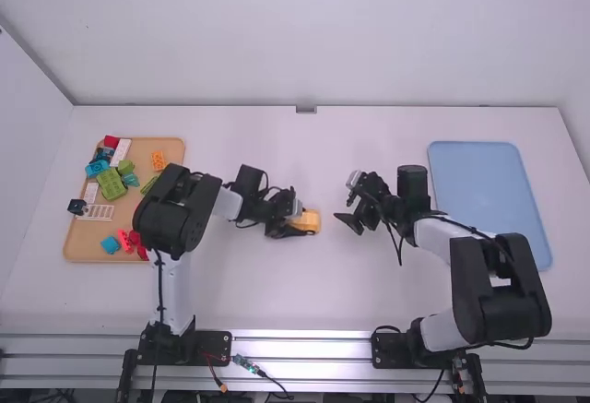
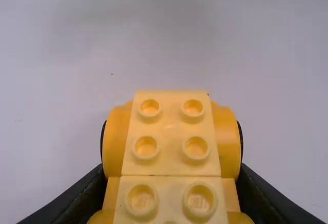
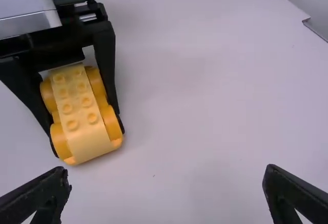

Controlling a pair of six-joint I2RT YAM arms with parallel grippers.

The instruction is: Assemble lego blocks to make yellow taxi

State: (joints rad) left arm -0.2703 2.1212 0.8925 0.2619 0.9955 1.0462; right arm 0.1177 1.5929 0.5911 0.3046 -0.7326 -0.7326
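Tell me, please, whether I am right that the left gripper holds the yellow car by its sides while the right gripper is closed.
Not quite: the right gripper is open, as the right wrist view shows, with its two fingers wide apart. The left gripper does hold the yellow car by its sides.

Lit brightly and evenly across the surface in the high view, apparently from above. Gleams near-white along the metal rail, on the arm-base side of the yellow build. Darkens to a broad, soft-edged shadow apart from the yellow build in the left wrist view. Shades gently around its studs. Looks diffuse in all 3 views, with faint grey shading near the yellow build in the right wrist view.
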